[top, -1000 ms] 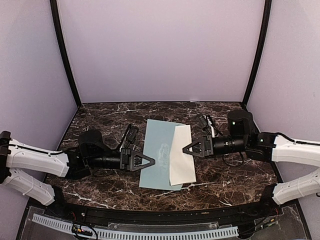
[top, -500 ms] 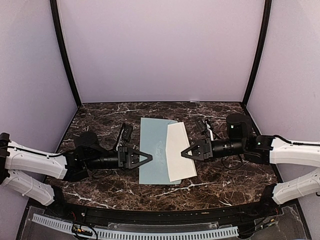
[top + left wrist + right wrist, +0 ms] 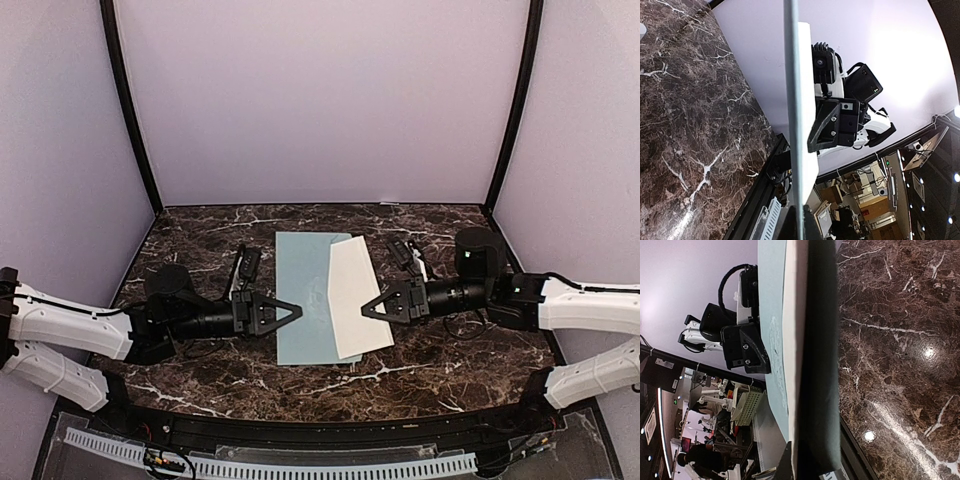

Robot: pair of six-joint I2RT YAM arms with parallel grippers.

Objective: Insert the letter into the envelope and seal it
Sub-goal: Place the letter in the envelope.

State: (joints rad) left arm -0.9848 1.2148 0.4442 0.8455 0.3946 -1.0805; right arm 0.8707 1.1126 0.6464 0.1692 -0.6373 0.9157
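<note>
No legible text, label or number anywhere; faint mark on envelope [image 3: 300, 300] too blurred to read.

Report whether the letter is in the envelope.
Mostly out: the letter shows exposed, overlapping the right edge of the envelope; whether its edge is tucked inside, cannot tell.

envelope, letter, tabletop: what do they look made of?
Envelope: paper, matte pale teal, thin edge-on in the wrist views.
Letter: paper too, matte cream-white, a thin sheet.
Tabletop: dark brown marble look, white veins, glossy with light glints; real stone or printed laminate, cannot tell.
</note>
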